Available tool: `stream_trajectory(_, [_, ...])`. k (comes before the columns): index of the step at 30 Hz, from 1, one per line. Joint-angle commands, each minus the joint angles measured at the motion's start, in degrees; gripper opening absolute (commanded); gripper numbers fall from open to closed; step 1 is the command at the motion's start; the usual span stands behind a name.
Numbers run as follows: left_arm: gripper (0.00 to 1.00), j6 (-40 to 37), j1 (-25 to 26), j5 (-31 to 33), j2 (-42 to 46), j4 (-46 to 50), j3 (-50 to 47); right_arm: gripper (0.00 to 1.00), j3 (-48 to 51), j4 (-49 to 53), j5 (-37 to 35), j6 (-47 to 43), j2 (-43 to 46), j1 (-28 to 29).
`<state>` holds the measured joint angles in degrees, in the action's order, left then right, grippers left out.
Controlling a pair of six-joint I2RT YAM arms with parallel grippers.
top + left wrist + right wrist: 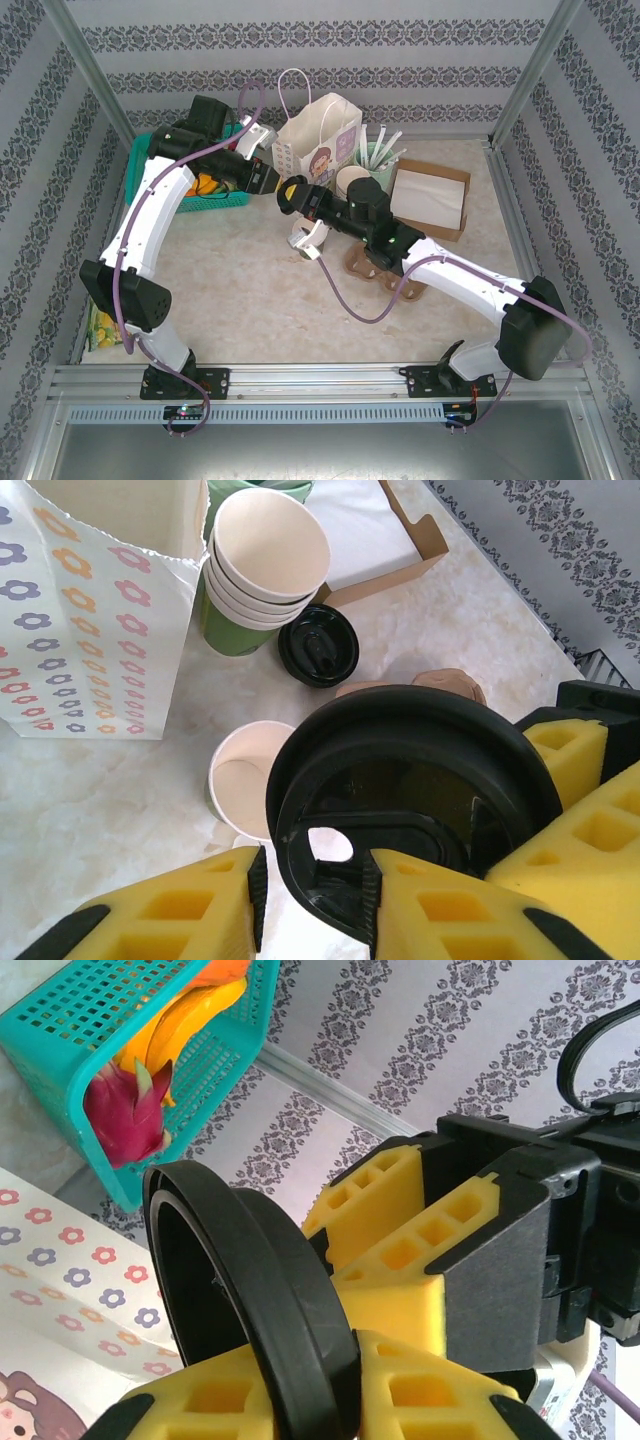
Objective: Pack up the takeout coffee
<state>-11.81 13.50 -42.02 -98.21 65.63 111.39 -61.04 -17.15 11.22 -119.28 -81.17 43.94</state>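
**A:** Where is the takeout coffee cup?

**B:** The takeout coffee cup (240, 780) stands upright and uncovered near the middle of the worktop (100, 820), a little toward the far edge. It is just in front of the flowered paper bag (90, 610). The inside is pale, and a sliver of dark green wall shows.

**A:** And its top?

**B:** A round black lid (410, 780) with a drinking hole in its raised tab is held in the air above the cup, apart from it.

**A:** Held by what?

**B:** By the right arm. The right gripper (330, 1390) has its jaws pinched on the rim. The left gripper (312, 885) has its jaws part open around the tab edge, with the yellow pads on both sides.

**A:** What lies around it?

**B:** A second lid (318, 645) lies flat farther back, beside a stack of cream cups (265, 555). A cardboard tray (425, 552) sits toward the far right corner.
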Motion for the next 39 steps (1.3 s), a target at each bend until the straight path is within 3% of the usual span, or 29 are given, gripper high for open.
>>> stream_trajectory(1, [0.34,-1.88,0.38,-0.89,-0.75,1.74,0.24,0.0,-1.94,-1.17,0.27,-3.08,-0.35,0.51])
stream_trajectory(9, [0.43,-1.15,-0.32,-2.89,-0.14,1.08,-2.1,0.0,-0.87,-3.86,1.82,-0.99,0.46,0.43])
stream_trajectory(13, [0.45,1.36,-2.39,-11.55,0.08,-1.19,-4.06,0.0,0.66,-6.59,4.48,4.05,1.75,-0.41])
stream_trajectory(19, [0.48,2.06,-2.81,-16.19,0.75,-2.76,-5.93,0.0,2.78,-11.14,5.47,4.62,1.49,-0.7])
stream_trajectory(25, [0.41,3.96,-5.12,-20.95,0.79,-4.68,-7.61,0.0,3.31,-15.09,4.97,6.51,0.78,-1.0])
stream_trajectory(32, [0.4,2.94,-5.32,-22.54,1.27,-3.33,-9.13,0.0,3.23,-18.95,4.24,7.3,-1.02,-1.1])
stream_trajectory(39, [0.23,2.8,-5.33,-24.67,1.14,-3.31,-10.06,0.0,2.57,-20.36,4.05,7.84,-2.33,-1.14])
